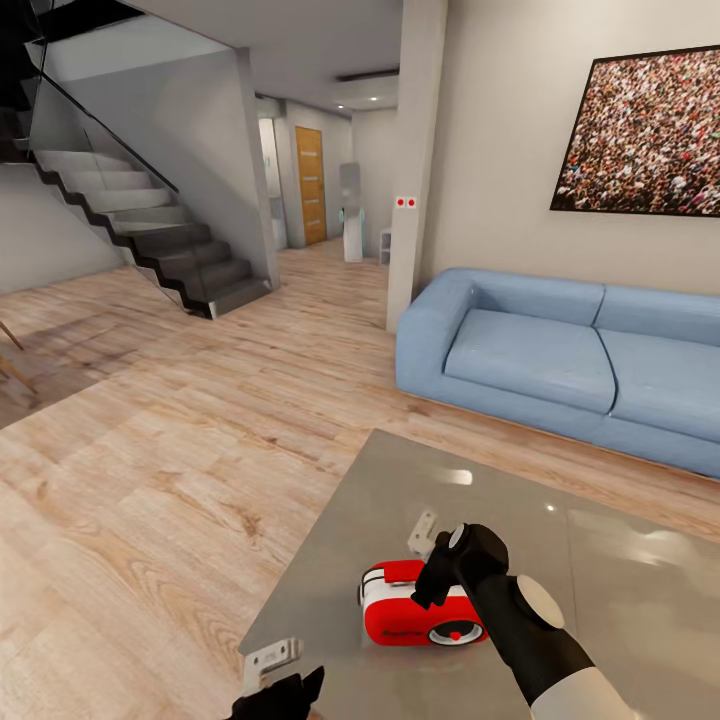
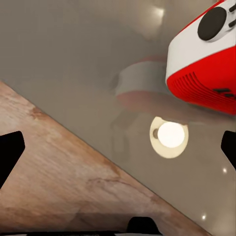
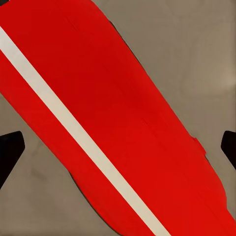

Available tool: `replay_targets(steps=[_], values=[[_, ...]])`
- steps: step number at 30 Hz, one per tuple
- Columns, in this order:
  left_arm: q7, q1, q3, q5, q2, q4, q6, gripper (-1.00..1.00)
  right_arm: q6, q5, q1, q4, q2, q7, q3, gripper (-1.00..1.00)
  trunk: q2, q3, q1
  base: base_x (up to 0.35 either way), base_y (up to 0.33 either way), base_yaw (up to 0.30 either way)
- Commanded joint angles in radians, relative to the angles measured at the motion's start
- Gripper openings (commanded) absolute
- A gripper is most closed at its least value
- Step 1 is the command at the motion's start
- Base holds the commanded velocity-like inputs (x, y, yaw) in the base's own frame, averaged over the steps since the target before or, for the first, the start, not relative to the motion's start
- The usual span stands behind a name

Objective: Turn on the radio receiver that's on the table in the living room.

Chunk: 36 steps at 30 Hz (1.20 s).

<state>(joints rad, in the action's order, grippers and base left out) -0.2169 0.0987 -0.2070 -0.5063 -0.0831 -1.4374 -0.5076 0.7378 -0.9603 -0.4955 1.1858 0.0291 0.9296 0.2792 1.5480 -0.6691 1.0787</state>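
Observation:
The red radio receiver [image 1: 400, 612] with white side trim lies on the glossy grey-beige table [image 1: 400, 480], near its front left corner. My right gripper [image 1: 432, 588] hangs directly over the radio's top, its black fingers spread on either side. In the right wrist view the radio's red body and white stripe [image 3: 113, 123] pass very close between the open fingertips [image 3: 10, 152]. Whether they touch the radio I cannot tell. My left gripper [image 1: 283, 693] is low at the table's front corner, open and holding nothing. Its camera sees the radio [image 2: 206, 64] a little way ahead.
A long light-blue sofa [image 1: 560, 360] stands behind the table under a framed crowd picture [image 1: 640, 130]. Two small white brackets [image 1: 422, 532] [image 1: 270, 655] are parts of my grippers. Light wood floor [image 1: 180, 470] spreads left toward dark stairs [image 1: 150, 230] and a pillar [image 1: 415, 160].

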Motion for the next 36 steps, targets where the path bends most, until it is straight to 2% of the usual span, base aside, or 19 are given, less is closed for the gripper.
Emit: replay_targets(steps=[1,6,10,12,19,26,36], values=[[-0.001,0.001,0.000,0.000,0.000,-0.002,0.000,1.00,0.000,0.000,0.000,0.000,0.000,0.000,0.000,1.00,0.000,0.000,0.000,0.000,0.000,0.000],[-0.005,0.022,0.000,0.000,0.012,-0.048,0.001,1.00,0.000,0.000,0.000,0.000,0.000,0.000,0.000,1.00,0.000,0.000,0.000,0.000,0.000,0.000],[-0.005,0.064,0.001,-0.001,0.038,-0.103,0.009,1.00,0.000,0.000,0.000,0.000,0.000,0.000,0.000,1.00,0.000,0.000,0.000,0.000,0.000,0.000],[-0.005,0.070,0.001,-0.001,0.043,-0.110,0.011,1.00,0.000,0.000,0.000,0.000,0.000,0.000,0.000,1.00,0.000,0.000,0.000,0.000,0.000,0.000],[-0.006,0.076,0.001,-0.001,0.047,-0.116,0.013,1.00,0.000,0.000,0.000,0.000,0.000,0.000,0.000,1.00,0.000,0.000,0.000,0.000,0.000,0.000],[-0.006,0.076,0.001,-0.001,0.048,-0.116,0.013,1.00,0.000,0.000,0.000,0.000,0.000,0.000,0.000,1.00,0.049,-0.022,0.027,0.000,0.000,0.000],[-0.006,0.076,0.001,-0.001,0.048,-0.117,0.012,1.00,0.000,0.000,0.000,0.000,0.000,0.000,0.000,1.00,0.049,-0.022,0.027,0.000,0.000,0.000]])
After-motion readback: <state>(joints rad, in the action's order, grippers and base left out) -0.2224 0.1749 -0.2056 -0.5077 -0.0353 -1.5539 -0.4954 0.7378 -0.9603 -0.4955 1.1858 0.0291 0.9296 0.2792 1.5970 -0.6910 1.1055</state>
